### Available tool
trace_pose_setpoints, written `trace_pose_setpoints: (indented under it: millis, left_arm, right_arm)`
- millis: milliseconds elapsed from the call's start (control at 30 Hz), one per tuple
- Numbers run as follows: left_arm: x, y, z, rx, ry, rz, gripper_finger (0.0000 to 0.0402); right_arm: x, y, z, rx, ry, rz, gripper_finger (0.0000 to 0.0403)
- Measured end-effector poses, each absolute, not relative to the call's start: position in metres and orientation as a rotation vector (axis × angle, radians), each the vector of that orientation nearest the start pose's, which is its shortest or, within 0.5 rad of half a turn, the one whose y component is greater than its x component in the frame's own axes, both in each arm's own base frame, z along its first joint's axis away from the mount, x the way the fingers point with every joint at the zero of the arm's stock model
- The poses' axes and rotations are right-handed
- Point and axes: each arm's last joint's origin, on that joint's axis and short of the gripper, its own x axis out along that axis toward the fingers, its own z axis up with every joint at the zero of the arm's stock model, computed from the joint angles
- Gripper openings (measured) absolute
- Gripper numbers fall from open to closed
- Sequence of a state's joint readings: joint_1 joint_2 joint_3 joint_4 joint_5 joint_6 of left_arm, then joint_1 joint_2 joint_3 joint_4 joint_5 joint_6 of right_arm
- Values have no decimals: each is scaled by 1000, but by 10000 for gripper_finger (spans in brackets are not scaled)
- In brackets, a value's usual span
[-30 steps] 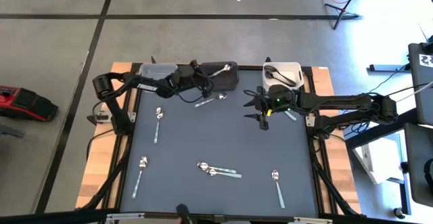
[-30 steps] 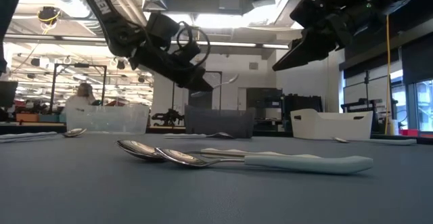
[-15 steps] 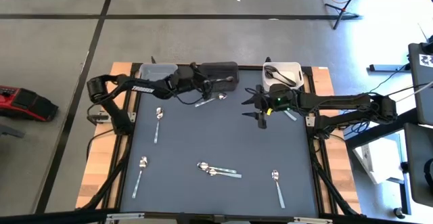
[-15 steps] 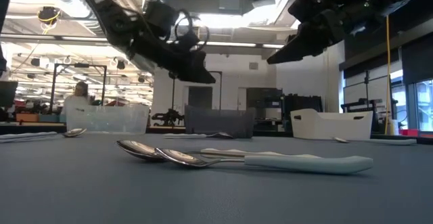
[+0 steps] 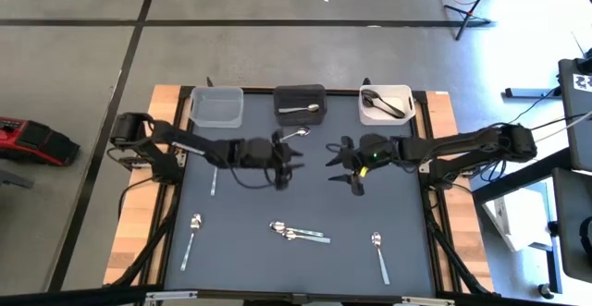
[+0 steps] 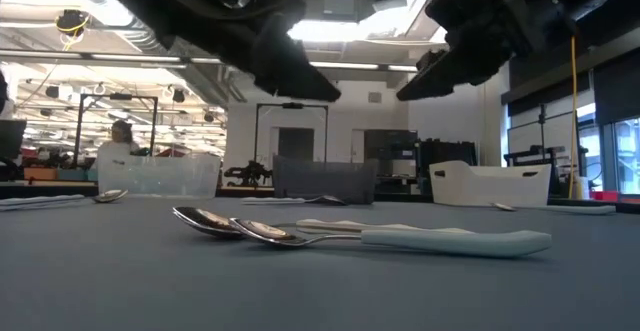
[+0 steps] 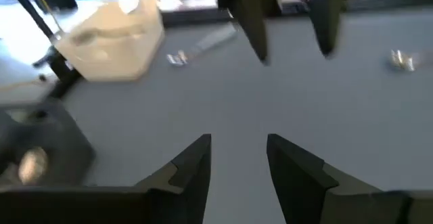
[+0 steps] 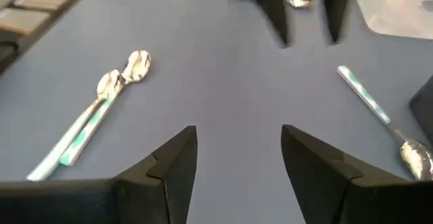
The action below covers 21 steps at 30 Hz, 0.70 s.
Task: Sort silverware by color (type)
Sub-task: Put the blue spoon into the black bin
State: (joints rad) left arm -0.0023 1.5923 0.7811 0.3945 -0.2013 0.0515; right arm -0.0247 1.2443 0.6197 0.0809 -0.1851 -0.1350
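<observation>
My left gripper [image 5: 290, 165] hangs open and empty over the middle of the table, pointing right. My right gripper [image 5: 338, 165] faces it, open and empty too; its fingers [image 7: 252, 17] show in the left wrist view. One silver spoon [image 5: 301, 110] lies in the black bin [image 5: 301, 91]. Dark spoons [image 5: 381, 104] lie in the white bin [image 5: 386, 91]. The clear bin [image 5: 217, 105] holds no spoon that I can see. Loose spoons lie flat on the mat: a pair [image 5: 296, 233] side by side, one [image 5: 380, 255] near right, one [image 5: 191, 235] near left, one [image 5: 294, 134] by the black bin.
Another spoon [image 5: 214, 178] lies partly under the left arm, and one [image 5: 399, 158] shows beside the right arm. The three bins stand in a row along the far edge. Bare mat lies between the grippers and the spoon pair [image 8: 111, 92]. A person [image 6: 122, 136] shows far behind the table.
My left gripper, which held a silver spoon above the black bin a second ago, has let it go. The spoon now lies in that bin. The gripper then swung away toward the near edge, out over the table's middle. My right gripper shifted slightly left and toward the near edge.
</observation>
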Motion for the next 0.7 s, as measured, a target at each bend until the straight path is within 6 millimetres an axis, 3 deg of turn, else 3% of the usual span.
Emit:
trace_pose_setpoints:
  millis: [333, 700]
  left_arm:
    - [313, -77, 191, 175, 399, 225, 139]
    - [284, -133, 168, 86, 420, 109, 139]
  right_arm:
    - [261, 40, 192, -62, 569, 228, 202]
    - [276, 95, 159, 19, 542, 302, 202]
